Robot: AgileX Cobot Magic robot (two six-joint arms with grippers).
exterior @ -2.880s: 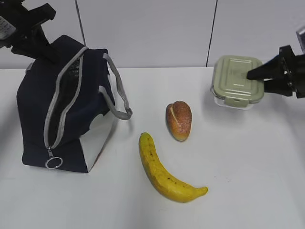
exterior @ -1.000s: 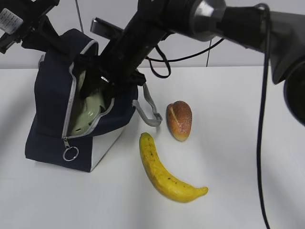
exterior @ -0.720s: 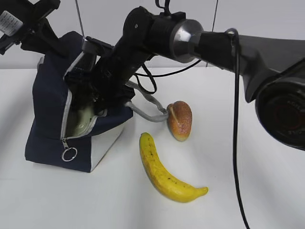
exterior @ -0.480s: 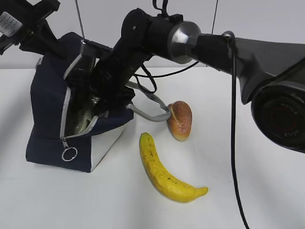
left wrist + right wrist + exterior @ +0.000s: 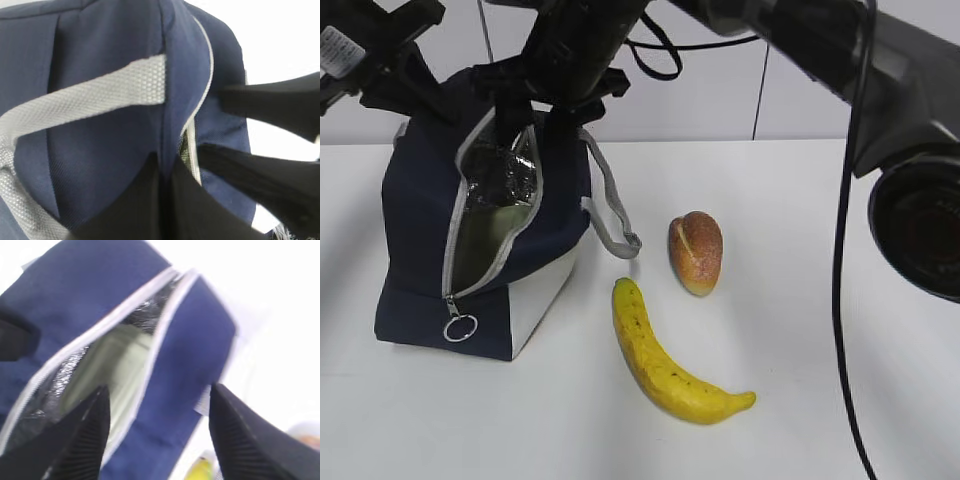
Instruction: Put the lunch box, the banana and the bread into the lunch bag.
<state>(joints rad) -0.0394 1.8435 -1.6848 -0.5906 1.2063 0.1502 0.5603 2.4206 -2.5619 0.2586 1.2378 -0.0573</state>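
Observation:
The navy lunch bag (image 5: 415,220) stands at the left with its zipper open. The sage-green lunch box (image 5: 482,238) lies inside it against the foil lining and also shows in the right wrist view (image 5: 117,362). My left gripper (image 5: 430,100) is shut on a fold of the bag's top fabric (image 5: 164,167). My right gripper (image 5: 558,98) is open and empty, just above the bag's opening (image 5: 159,386). The banana (image 5: 670,360) and the bread (image 5: 695,250) lie on the white table to the right of the bag.
A grey strap handle (image 5: 610,215) hangs off the bag's right side toward the bread. The metal ring pull (image 5: 459,327) hangs at the bag's front bottom. The right arm (image 5: 800,40) and its cable (image 5: 840,250) cross the upper right. A white wall stands behind.
My right gripper carried the lunch box from the table's right into the bag, let go of it, and has lifted out above the opening. The left gripper kept its hold on the bag.

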